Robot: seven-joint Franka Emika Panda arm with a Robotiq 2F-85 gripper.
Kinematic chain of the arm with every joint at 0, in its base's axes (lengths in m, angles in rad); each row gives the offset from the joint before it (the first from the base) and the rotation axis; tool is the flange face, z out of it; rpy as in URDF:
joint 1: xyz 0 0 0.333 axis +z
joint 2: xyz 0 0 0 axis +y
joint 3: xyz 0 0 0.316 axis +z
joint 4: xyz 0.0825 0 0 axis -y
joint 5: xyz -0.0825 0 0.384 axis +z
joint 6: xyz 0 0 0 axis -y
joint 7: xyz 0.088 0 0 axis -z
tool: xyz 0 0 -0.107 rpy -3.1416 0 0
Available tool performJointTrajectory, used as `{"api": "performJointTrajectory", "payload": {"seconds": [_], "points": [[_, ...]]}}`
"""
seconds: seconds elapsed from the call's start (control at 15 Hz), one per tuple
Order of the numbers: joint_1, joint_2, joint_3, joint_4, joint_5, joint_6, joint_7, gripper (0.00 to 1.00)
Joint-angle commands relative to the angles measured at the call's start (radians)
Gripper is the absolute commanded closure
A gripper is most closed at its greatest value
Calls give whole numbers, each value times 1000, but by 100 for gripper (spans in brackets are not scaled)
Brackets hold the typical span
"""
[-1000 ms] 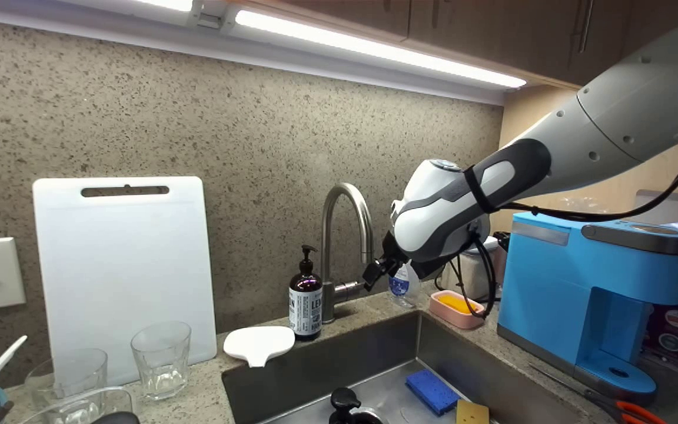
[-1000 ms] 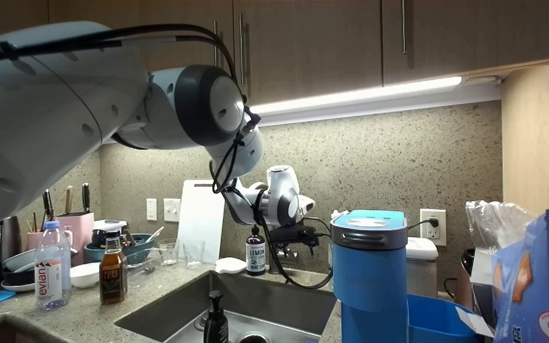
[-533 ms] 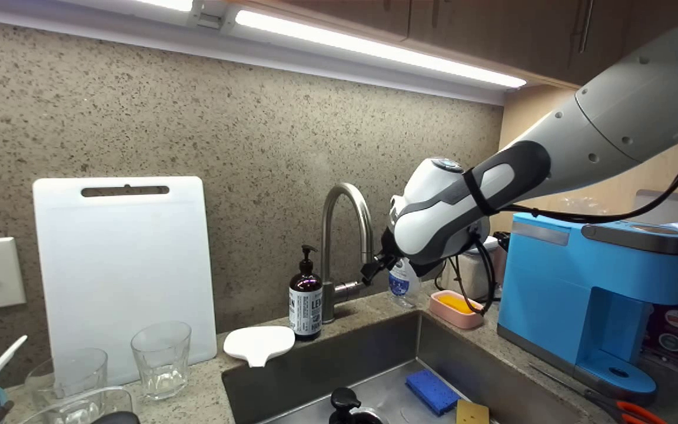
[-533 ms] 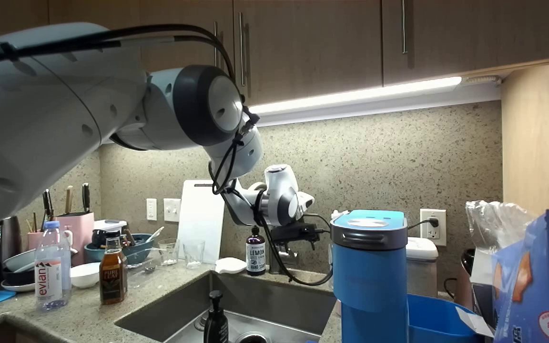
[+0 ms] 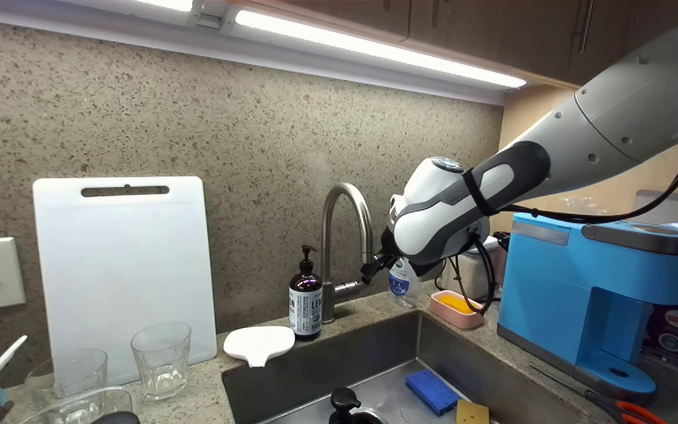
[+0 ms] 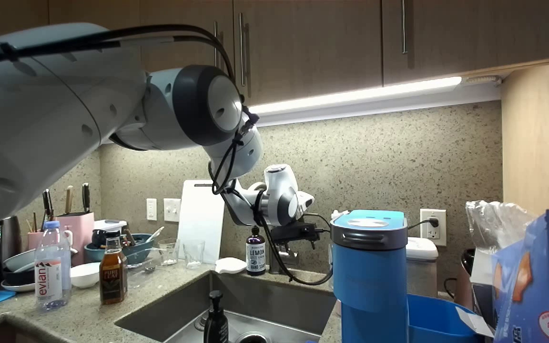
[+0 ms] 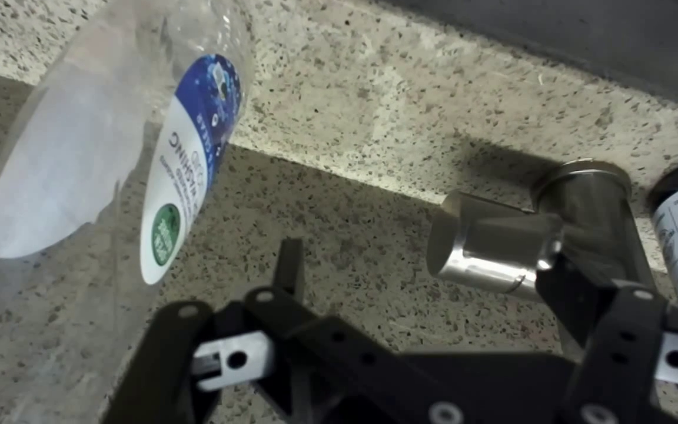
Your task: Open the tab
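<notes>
There stands the faucet [image 5: 326, 253], upright at the far side of the worktop [image 5: 368, 312], just behind the sink [image 5: 368, 347], and the gripper [image 7: 424, 271] hangs close by on its right! Wide, too: in the wrist view the fingers [image 7: 574, 294] are well apart with nothing held between them. No water shows under the spout [image 5: 366, 229], so I'd call this the lining-up, the opening not yet done.

Here's what it turns on: that stubby handle [image 7: 486, 244], its long axis running out to the right from low on the faucet, aimed towards the gripper's side. From the gripper, then, it's left and a little below. The finger on the faucet's side overlaps it in the wrist view; touching or apart, I can't say, and a thin lever I can't pick out.

Watch the edges! Soap bottle [image 5: 305, 306] just beside it on the left, backsplash [image 5: 245, 176] behind, clear bottle [image 7: 192, 153] on the right, one careless swing from a knock, I'd judge. The spout's end comes down just left of the gripper in an exterior view, so a straight lift could catch it. The kinder room looks to be on the near side, over the sink.
</notes>
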Motion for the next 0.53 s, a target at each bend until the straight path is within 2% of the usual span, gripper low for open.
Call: {"api": "performJointTrajectory", "payload": {"seconds": [0.0,0.47], "points": [[-3,0,4,1,-12,-1,10,0],[-9,21,17,23,-6,-5,5,0]]}}
